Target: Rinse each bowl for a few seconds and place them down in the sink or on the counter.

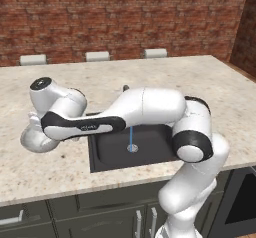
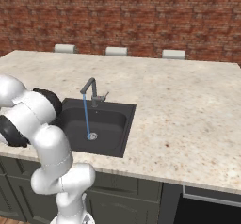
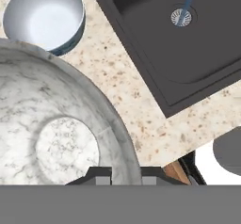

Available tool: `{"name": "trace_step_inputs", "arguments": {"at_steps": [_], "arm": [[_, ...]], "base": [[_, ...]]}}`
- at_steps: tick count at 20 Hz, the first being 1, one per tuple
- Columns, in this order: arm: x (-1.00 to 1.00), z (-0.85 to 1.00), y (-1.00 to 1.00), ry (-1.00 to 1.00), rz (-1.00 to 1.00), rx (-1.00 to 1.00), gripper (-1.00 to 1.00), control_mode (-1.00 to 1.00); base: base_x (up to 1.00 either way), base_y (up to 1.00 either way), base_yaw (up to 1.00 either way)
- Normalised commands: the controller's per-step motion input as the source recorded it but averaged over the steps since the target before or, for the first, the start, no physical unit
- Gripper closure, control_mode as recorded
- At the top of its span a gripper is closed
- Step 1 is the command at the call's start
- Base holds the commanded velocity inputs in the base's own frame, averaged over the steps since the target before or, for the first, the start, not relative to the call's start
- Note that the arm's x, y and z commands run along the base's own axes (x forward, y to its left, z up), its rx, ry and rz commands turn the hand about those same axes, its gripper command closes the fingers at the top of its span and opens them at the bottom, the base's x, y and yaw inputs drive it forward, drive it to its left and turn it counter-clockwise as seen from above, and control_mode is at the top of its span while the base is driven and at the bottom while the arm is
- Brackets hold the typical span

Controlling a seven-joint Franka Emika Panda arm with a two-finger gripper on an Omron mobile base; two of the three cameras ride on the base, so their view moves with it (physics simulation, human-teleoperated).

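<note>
Two bowls: marbled bowl [image 3: 56, 124] rim in hand [image 3: 126, 177], blue bowl [image 3: 44, 18] beside sink [image 3: 197, 68].

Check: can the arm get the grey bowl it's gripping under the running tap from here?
Probably yes. The jaws are shut on the grey bowl's rim, the sink lies right beside it, and only bare counter lies between. The blue bowl sits off to the other side.

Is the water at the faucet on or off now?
On: a thin blue stream falls from the faucet to the drain.

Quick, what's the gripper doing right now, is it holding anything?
Gripper: fingers closed on the rim of the mottled grey-white speckled round bowl, over the counter.
</note>
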Motion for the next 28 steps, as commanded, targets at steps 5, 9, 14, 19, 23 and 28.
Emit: {"name": "trace_step_inputs", "arguments": {"at_steps": [5,9,14,19,23,28], "arm": [[-0.55,0.22,-0.81,-0.06,-0.03,0.04,1.00,-1.00],[-0.31,0.12,-0.81,-0.01,-0.02,0.10,1.00,-1.00],[-0.14,0.23,-0.84,0.01,-0.02,0.15,1.00,-1.00],[-0.02,0.24,-0.68,0.05,-0.02,0.22,1.00,-1.00],[-0.03,0.13,-0.38,0.01,-0.07,0.14,1.00,-1.00],[-0.16,0.00,-0.25,-0.02,-0.17,0.07,1.00,-1.00]], "base": [[0.00,0.00,0.00],[0.00,0.00,0.00],[0.00,0.00,0.00],[0.00,0.00,0.00],[0.00,0.00,0.00],[0.00,0.00,0.00]]}}
